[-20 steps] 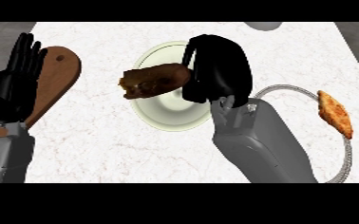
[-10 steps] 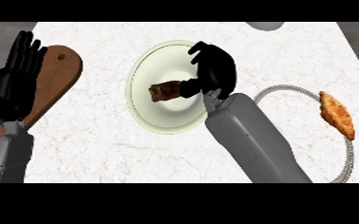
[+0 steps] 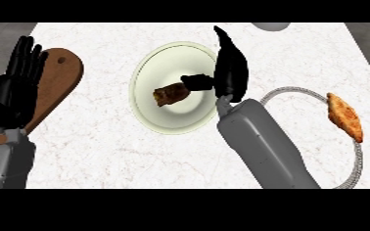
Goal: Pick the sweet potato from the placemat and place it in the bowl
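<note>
Lying in the middle of the frame, the sweet potato (image 3: pixel 171 94) is a short, lumpy, dark brown piece with lighter orange-brown patches, and it rests on the inner floor of the bowl (image 3: pixel 148 105). That bowl is pale cream with a greenish rim, and it stands on the white marbled table (image 3: pixel 108 151).

Just right of the sweet potato, the right hand (image 3: pixel 230 73) hangs over the bowl's right rim with its fingers straight and pointing toward the upper edge of the frame; its thumb reaches left, ending next to the sweet potato, and I cannot tell whether they touch. The hand is apart, clamped on nothing.

At the left edge, the left hand (image 3: pixel 20 80) rests open with fingers up, overlapping a brown wooden cutting board (image 3: pixel 59 80).

At the right, a round placemat (image 3: pixel 292 92) with a grey braided rim carries an orange, crusty piece of food (image 3: pixel 344 116).

By count: one sweet potato, one bowl, one cutting board, one placemat, one orange piece and two hands. A grey rounded object (image 3: pixel 270 26) is cut off at the upper edge.
</note>
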You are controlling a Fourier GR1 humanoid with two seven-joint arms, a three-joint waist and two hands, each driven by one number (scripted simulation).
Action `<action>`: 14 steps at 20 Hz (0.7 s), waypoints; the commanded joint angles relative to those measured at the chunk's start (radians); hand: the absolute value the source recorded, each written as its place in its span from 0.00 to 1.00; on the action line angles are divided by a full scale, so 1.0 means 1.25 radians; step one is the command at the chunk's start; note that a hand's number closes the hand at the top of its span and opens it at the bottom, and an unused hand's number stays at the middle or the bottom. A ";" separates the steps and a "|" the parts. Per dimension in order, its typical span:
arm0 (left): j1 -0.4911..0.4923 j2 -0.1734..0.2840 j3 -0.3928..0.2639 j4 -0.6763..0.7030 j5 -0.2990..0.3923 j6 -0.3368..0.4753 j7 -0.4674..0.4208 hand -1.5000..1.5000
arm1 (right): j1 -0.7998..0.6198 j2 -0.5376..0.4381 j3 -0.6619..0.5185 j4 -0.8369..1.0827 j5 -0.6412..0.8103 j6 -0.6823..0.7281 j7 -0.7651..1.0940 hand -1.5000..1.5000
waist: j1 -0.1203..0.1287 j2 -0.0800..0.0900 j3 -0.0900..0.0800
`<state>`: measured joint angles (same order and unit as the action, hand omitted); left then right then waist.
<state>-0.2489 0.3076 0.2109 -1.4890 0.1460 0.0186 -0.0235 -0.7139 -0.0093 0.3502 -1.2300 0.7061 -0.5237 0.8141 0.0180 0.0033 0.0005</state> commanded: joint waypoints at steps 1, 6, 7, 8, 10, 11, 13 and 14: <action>-0.035 0.023 0.019 -0.002 0.008 0.011 0.055 0.50 | 0.016 -0.010 -0.048 -0.024 0.039 -0.112 -0.033 0.00 | -0.015 -0.003 0.000; 0.058 0.015 0.018 -0.048 0.004 -0.011 0.008 0.50 | 0.119 -0.051 -0.107 -0.132 0.052 -0.146 -0.017 0.00 | -0.016 -0.006 0.000; 0.020 0.003 0.018 0.021 -0.009 0.000 -0.027 0.50 | 0.190 -0.061 -0.100 -0.185 0.036 -0.170 -0.055 0.00 | -0.032 -0.005 0.000; 0.029 0.005 0.024 -0.005 -0.001 0.007 0.000 0.50 | 0.193 -0.071 -0.110 -0.272 0.034 -0.119 0.007 0.00 | -0.034 -0.009 0.000; 0.016 0.000 0.021 0.021 -0.011 0.006 -0.025 0.50 | 0.253 -0.113 -0.144 -0.328 -0.020 -0.105 -0.034 0.00 | -0.033 -0.006 0.000; 0.040 -0.006 0.009 -0.016 -0.010 0.005 0.000 0.50 | 0.305 -0.130 -0.144 -0.374 -0.048 -0.100 -0.062 0.00 | -0.028 -0.007 0.000; 0.020 0.009 0.015 -0.039 0.005 -0.005 0.029 0.50 | 0.365 -0.160 -0.166 -0.446 -0.086 -0.091 -0.086 0.00 | -0.028 -0.007 0.000; 0.019 -0.013 0.009 -0.019 -0.014 0.019 0.006 0.50 | 0.411 -0.185 -0.192 -0.432 -0.165 -0.101 -0.174 0.00 | -0.027 -0.004 0.001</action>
<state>-0.2200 0.3068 0.2282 -1.5036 0.1400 0.0232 -0.0217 -0.3519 -0.1679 0.1671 -1.6493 0.6308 -0.6560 0.7039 -0.0147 -0.0037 0.0004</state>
